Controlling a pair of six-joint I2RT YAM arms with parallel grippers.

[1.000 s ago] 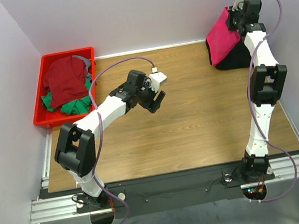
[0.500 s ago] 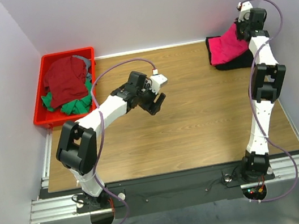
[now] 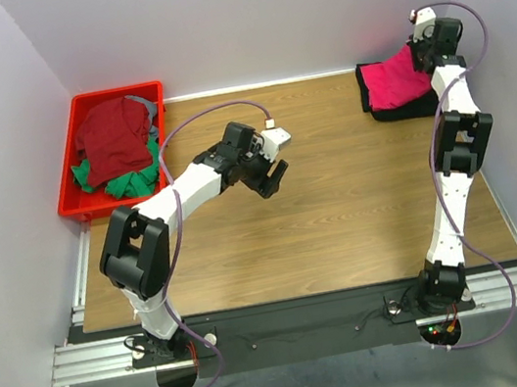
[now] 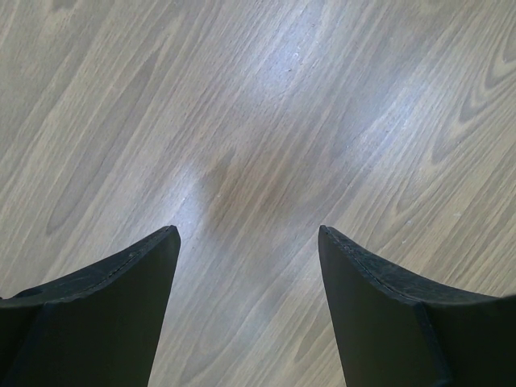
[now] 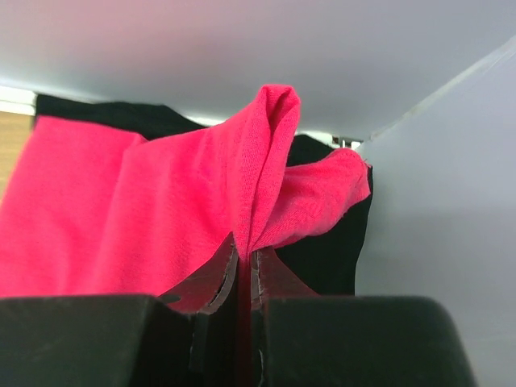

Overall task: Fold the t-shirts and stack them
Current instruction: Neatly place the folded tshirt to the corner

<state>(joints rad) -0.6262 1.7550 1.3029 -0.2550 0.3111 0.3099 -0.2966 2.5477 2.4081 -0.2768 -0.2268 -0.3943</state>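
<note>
A bright pink-red t-shirt [image 3: 389,82] lies on a black t-shirt [image 3: 406,111] at the table's far right corner. My right gripper [image 3: 419,45] is at the pile's back right edge, shut on a pinched fold of the pink-red t-shirt [image 5: 137,201]. In the right wrist view that fold rises from between the closed fingertips of the gripper [image 5: 244,256], with the black t-shirt [image 5: 326,262] beneath. My left gripper [image 3: 271,178] hangs open over bare wood mid-table; in the left wrist view nothing lies between the fingers of the gripper [image 4: 248,235].
A red plastic bin [image 3: 67,198] at the far left holds a dark red t-shirt [image 3: 113,138] over a green one [image 3: 134,183]. Walls close in behind and on both sides. The wooden table [image 3: 341,209] spreads between the arms.
My right gripper has moved right and down with the pink-red t-shirt, so the raised cloth now lies low over the black one. The left arm has barely moved.
</note>
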